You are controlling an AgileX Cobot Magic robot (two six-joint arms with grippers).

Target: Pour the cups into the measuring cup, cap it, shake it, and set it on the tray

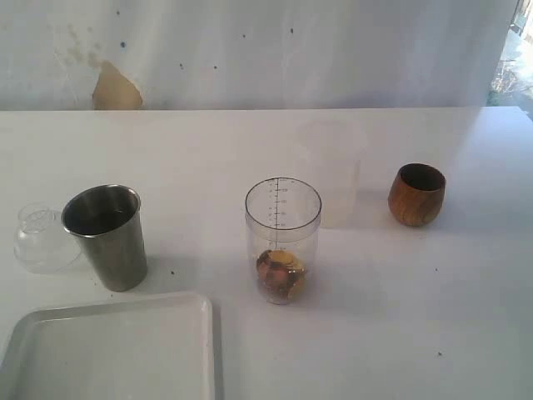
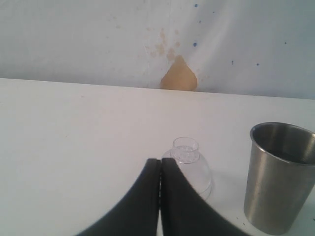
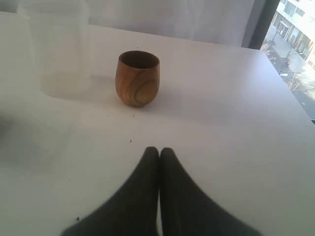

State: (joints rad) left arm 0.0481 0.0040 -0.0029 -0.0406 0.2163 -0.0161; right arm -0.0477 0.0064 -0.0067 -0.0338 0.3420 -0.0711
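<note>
The left pincer shows two matte black fingers, broad at the base and curving in to slim, rounded tips, with a thin pale seam between them. The right pincer has the same shape, in dark charcoal.

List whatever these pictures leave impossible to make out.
Steel tumbler contents: exterior view, dark interior; left wrist view, its wall hides them.
Wooden cup contents: exterior and right wrist views, own wall hides them.
Tray: exterior view, cut off by bottom edge.
Measuring cup scale numbers: exterior view, too small.
</note>
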